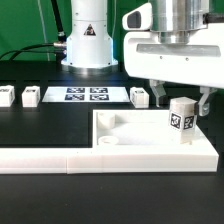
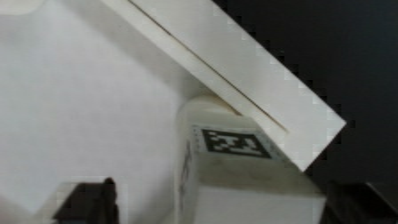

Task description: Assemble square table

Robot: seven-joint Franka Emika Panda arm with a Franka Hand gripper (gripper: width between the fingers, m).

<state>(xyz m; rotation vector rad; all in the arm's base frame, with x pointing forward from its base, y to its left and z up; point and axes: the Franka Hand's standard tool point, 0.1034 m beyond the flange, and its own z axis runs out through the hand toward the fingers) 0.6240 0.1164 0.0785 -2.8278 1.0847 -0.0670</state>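
Border bar (image 1: 50, 158) in fgd; end effector (image 1: 182, 102) open, straddling upright leg (image 1: 181, 124).

Smooth white plastic on a dull black worktop (image 1: 40, 125)
And there's the tabletop (image 1: 135, 128) and the leg (image 1: 186, 130), both smooth white plastic with a faint sheen; the leg's tag (image 1: 174, 120) reads matt black-and-white print, while the white casing (image 1: 170, 55) above the claw (image 1: 180, 99) catches the light, glossier.
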